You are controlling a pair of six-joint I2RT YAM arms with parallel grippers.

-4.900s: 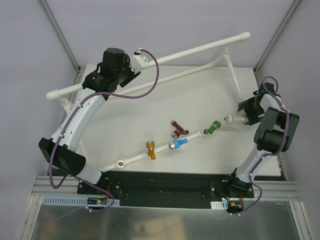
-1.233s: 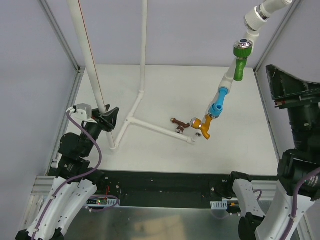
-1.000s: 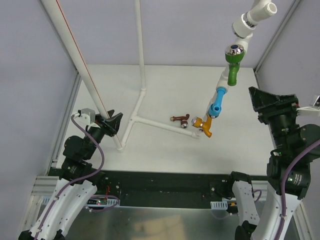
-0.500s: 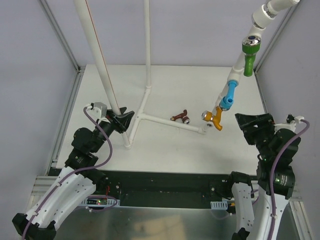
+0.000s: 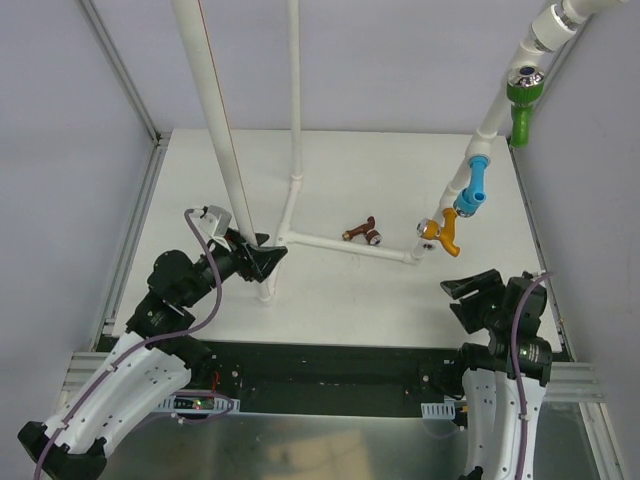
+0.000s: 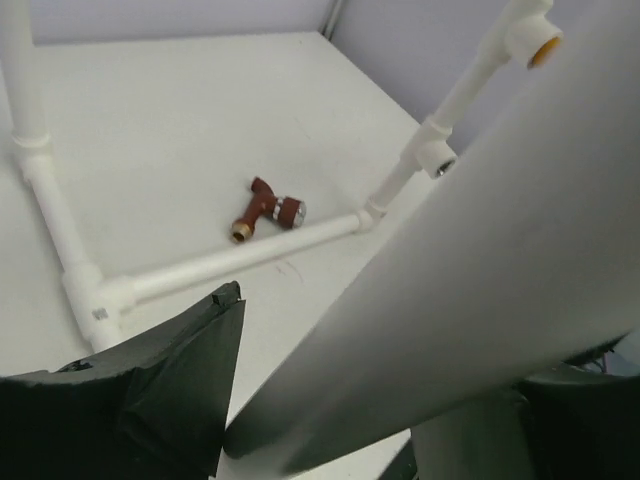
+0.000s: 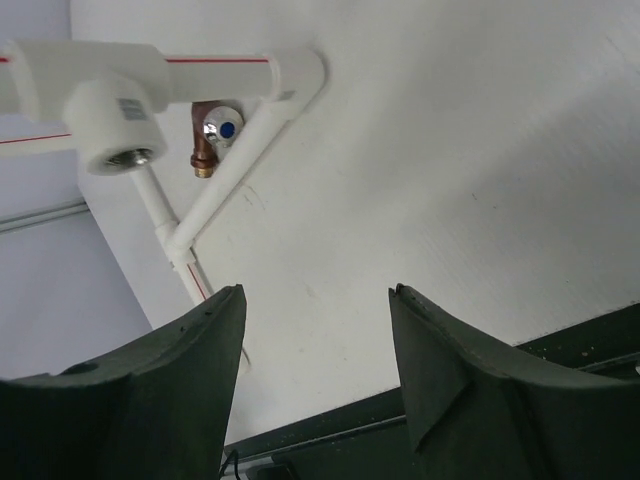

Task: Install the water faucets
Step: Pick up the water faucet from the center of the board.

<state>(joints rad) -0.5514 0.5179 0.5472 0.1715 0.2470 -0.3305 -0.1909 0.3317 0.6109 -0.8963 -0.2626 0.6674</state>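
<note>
The white pipe frame [image 5: 345,243] stands upright on the table. The green [image 5: 520,110], blue [image 5: 473,190] and orange [image 5: 441,235] water faucets sit along its slanted right-hand pipe. Loose on the table beside the frame's low bar lies the brown faucet [image 5: 361,232], also in the left wrist view [image 6: 262,208] and the right wrist view [image 7: 212,135]. My left gripper [image 5: 262,262] straddles the foot of the tall left pipe [image 6: 480,270]; the left fingertip [image 6: 232,300] stands off it. My right gripper [image 5: 462,295] hangs open and empty below the orange faucet.
A tee fitting [image 7: 115,125] with an empty threaded socket shows on the frame near the brown faucet. A second upright pipe [image 5: 294,90] rises behind. Metal rails [image 5: 140,230] edge the table, and purple walls close it in.
The frame's top has swung to the right. My left gripper has moved right with the pipe's foot and its jaws have widened. The right arm has drawn back and down toward its base.
</note>
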